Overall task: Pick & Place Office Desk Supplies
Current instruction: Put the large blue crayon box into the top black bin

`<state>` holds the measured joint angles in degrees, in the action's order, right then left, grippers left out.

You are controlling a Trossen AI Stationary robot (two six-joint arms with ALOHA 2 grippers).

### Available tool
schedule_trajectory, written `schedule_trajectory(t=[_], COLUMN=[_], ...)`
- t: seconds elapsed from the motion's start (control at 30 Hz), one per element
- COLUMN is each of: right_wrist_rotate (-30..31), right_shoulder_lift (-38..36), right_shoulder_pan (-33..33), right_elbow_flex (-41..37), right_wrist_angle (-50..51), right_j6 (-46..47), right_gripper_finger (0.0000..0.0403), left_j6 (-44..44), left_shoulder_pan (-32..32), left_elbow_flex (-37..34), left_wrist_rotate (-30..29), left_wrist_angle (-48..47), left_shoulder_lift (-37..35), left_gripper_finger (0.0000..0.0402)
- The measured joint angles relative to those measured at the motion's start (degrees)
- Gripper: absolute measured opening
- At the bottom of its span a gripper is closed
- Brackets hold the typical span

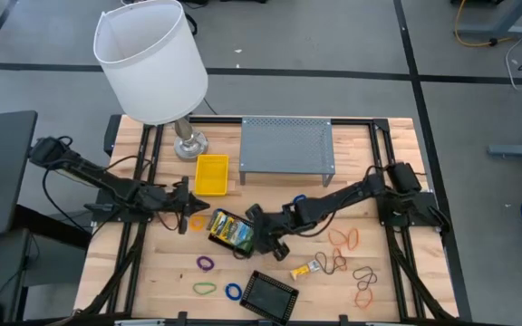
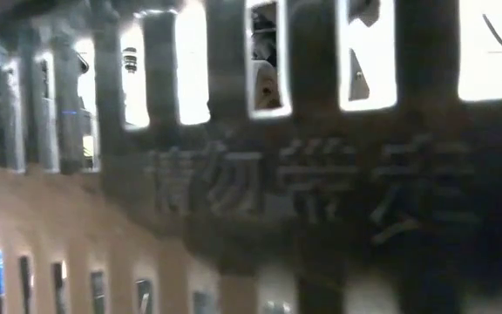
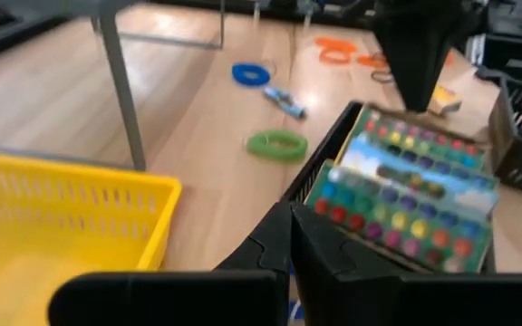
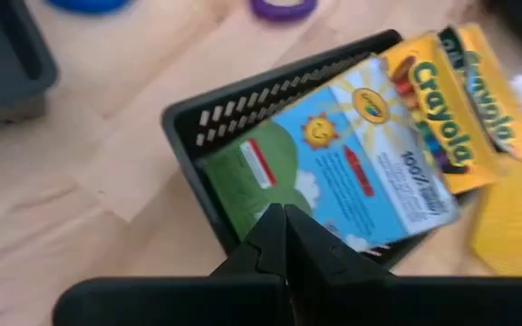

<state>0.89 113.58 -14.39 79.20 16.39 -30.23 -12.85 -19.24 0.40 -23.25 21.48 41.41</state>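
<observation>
Overhead and wrist views of the light wooden slat table [image 1: 152, 272]. Left gripper [image 1: 191, 211] – fingers pressed together, nothing held – lies low over the table just beside the small yellow plastic basket [image 1: 211, 174]. Right gripper [image 1: 255, 220] – fingers likewise closed and empty – hangs right at the black mesh tray [image 4: 208, 118], which holds a paint-set box with a sun-and-sky label [image 4: 333, 163] and two yellow-green Crayola crayon boxes [image 4: 456, 100]; all three boxes stick out over the tray's rim. A second black mesh tray [image 1: 269, 294] sits at the near table edge. Rubber band loops lie loose on the wood: purple [image 1: 206, 263], green [image 1: 205, 289], blue [image 1: 234, 292], and an orange and brown cluster [image 1: 356, 267] on the right side. A small crayon box [image 1: 305, 268] rests near that cluster. The grey perforated metal shelf [image 1: 286, 145] and white-shaded lamp [image 1: 149, 59] stand at the far side.
</observation>
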Motion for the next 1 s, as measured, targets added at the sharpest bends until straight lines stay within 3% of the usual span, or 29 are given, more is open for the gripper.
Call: schedule_trajectory(t=[0.3, 0.83, 1.0], right_wrist_rotate=[-10.12, -10.53, -7.61], right_shoulder_lift=[0.34, 7.28, 8.76], right_shoulder_pan=[2.77, 4.17, 4.22], right_elbow_flex=[0.09, 2.72, 2.85], right_wrist_angle=[0.53, -3.00, -7.36], right_j6=[-0.01, -0.20, -0.63], right_gripper_finger=[0.0001, 0.0000, 0.0000], left_j6=[-2.89, -2.81, -2.83], left_shoulder_pan=[3.84, 9.30, 9.23], left_elbow_flex=[0.00, 0.00, -0.02], left_wrist_rotate=[4.77, 11.52, 11.72], left_wrist_angle=[-5.30, -6.01, -4.40], left_shoulder_lift=[0.21, 1.07, 2.52], left_gripper_finger=[0.0008, 0.0007, 0.0007])
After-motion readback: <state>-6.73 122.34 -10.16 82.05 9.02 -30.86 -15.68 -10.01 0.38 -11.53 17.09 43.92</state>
